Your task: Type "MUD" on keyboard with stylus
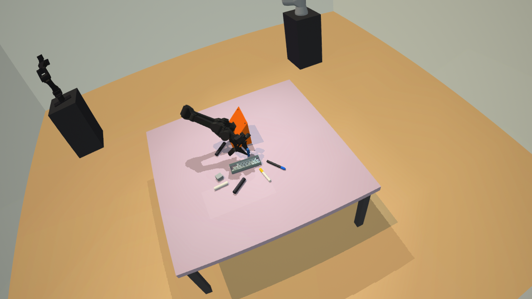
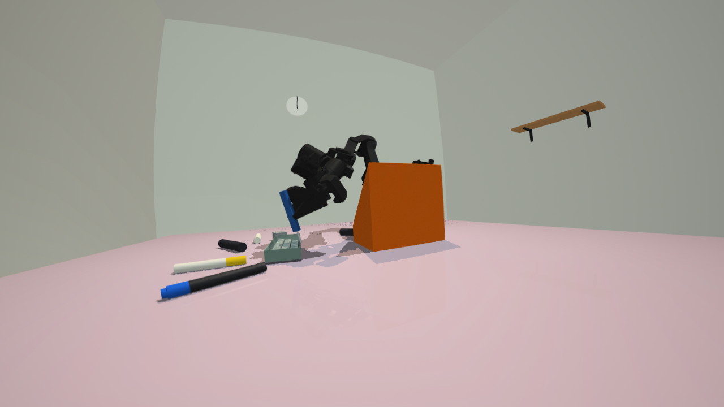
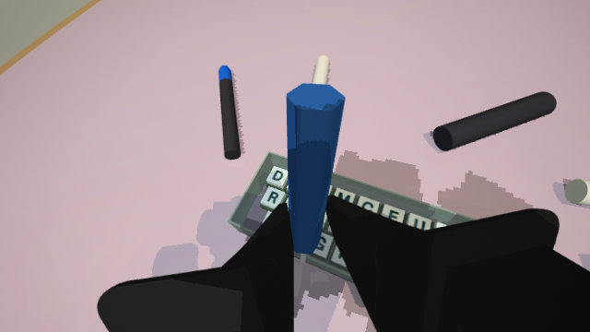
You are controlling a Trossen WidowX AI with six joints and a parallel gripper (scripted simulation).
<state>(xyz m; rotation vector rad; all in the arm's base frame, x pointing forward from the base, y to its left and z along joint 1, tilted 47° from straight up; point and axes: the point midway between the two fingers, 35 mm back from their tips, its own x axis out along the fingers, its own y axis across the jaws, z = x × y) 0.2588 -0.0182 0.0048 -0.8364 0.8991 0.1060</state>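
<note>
My gripper (image 1: 247, 153) (image 2: 294, 216) (image 3: 306, 207) is shut on the blue stylus (image 1: 248, 150) (image 2: 288, 206) (image 3: 315, 134), which leans a little from upright with its thin tip down. The grey-green keyboard (image 1: 247, 169) (image 2: 283, 255) (image 3: 251, 185) lies below. The tip is above the keyboard's near long edge in the wrist view; whether it touches anything is unclear. The D key (image 3: 276, 172) shows left of the stylus. The M key (image 3: 345, 195) and U key (image 3: 419, 223) show to its right. The stylus and fingers hide several keys.
An orange wedge (image 1: 239, 124) (image 2: 405, 207) stands behind the keyboard, close to the arm. A black marker with blue end (image 1: 275, 164) (image 2: 225, 278) (image 3: 228, 115), a white-yellow marker (image 1: 265, 174) (image 2: 202, 265), black cylinder (image 1: 239, 185) (image 3: 495, 121), white cylinder (image 1: 220, 185) and grey block (image 1: 219, 176) lie around it.
</note>
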